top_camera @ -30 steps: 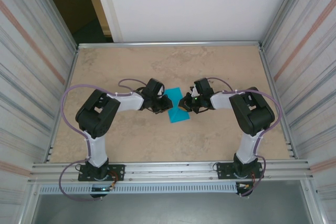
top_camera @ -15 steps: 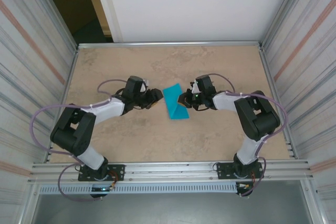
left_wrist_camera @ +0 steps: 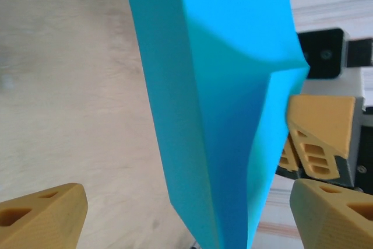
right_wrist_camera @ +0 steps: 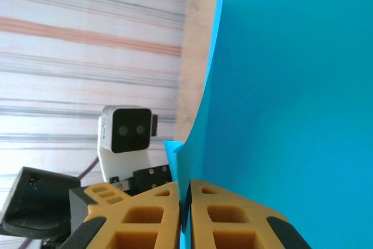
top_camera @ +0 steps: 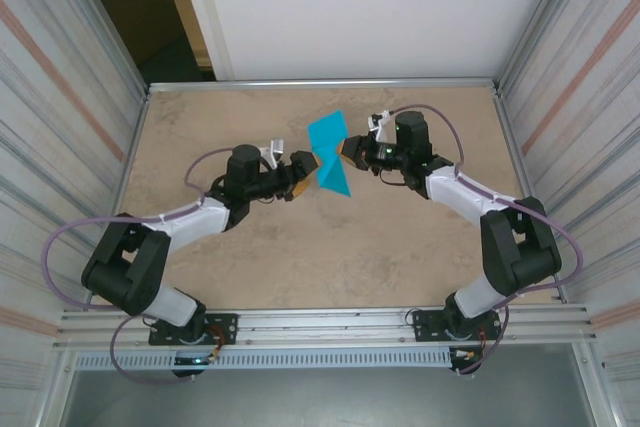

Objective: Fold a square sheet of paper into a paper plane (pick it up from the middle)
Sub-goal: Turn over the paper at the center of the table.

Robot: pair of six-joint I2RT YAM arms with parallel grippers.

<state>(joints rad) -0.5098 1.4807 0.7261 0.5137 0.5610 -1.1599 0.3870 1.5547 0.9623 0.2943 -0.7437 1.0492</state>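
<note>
The right end effector (top_camera: 343, 153) is pinched shut on the sheet of paper (top_camera: 328, 135). In the right wrist view its two yellow pads (right_wrist_camera: 233, 223) press together with only the thin turquoise edge between them, gripping the sheet about halfway along one side. The left end effector (top_camera: 304, 173) stands wide open just beside the opposite side of the sheet. In the left wrist view its fingers (left_wrist_camera: 41, 217) sit at the two bottom corners of the frame. The paper (left_wrist_camera: 215, 86) rises between them, and neither finger clearly touches it. The right arm's yellow fingers (left_wrist_camera: 320, 126) show just behind the sheet's right edge.

Both wrist views cut the sheet off at the frame edges, so its full outline does not show there. From above, the pinch narrows it to a waist, and the fold lines are hard to make out. Whether its lower end rests on the tabletop (top_camera: 400, 247) or hangs above it cannot be told.

The sheet sits between the two end effectors, a little beyond the middle of the tabletop. From above, its long axis runs from the far side towards the near side, slanting slightly right. A broad lobe points to the far wall and a narrower tip points back towards the arm bases. In the wrist views it stands roughly on edge, curved rather than flat.
</note>
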